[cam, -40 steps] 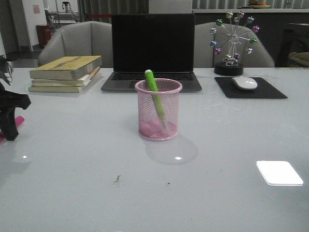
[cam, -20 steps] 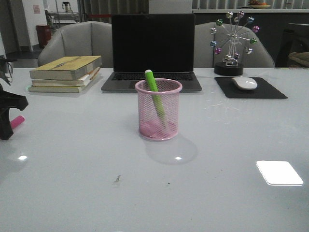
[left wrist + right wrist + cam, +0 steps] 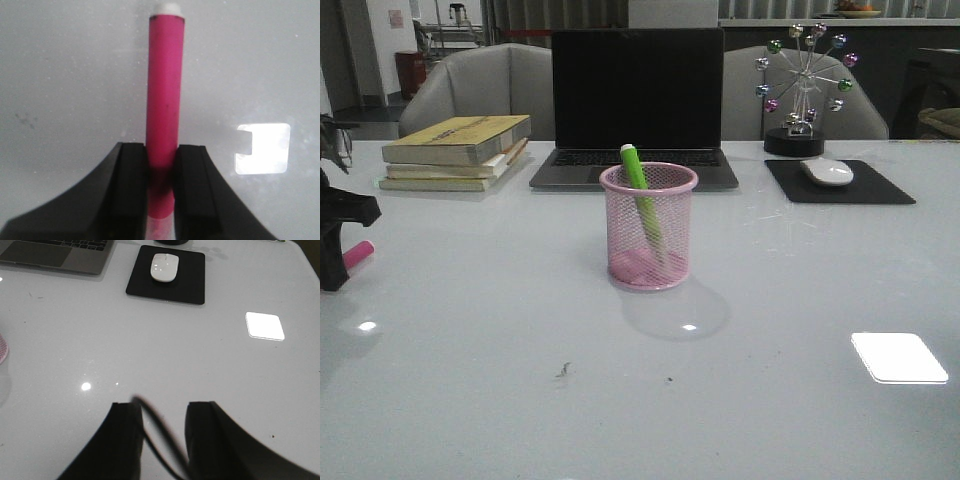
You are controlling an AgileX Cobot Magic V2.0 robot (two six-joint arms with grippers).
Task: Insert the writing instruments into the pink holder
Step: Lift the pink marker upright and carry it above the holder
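Left claw [image 3: 161, 185] clamps pink marker [image 3: 164, 100], seemingly raised slightly since; right claw [image 3: 162, 427] open.

The pen cup [image 3: 648, 227] is standing mid-table [image 3: 500, 380] with one marker [image 3: 640, 200] leaning inside it. A laptop [image 3: 636, 105] is sitting behind it, stacked books [image 3: 455, 152] lying to the laptop's left, and a mouse [image 3: 827, 171] resting on its pad [image 3: 840, 183] to the right.

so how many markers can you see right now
2. The green marker stands tilted inside the pink holder mid-table. The pink marker is between the left gripper fingers at the table's left edge. None else shows.
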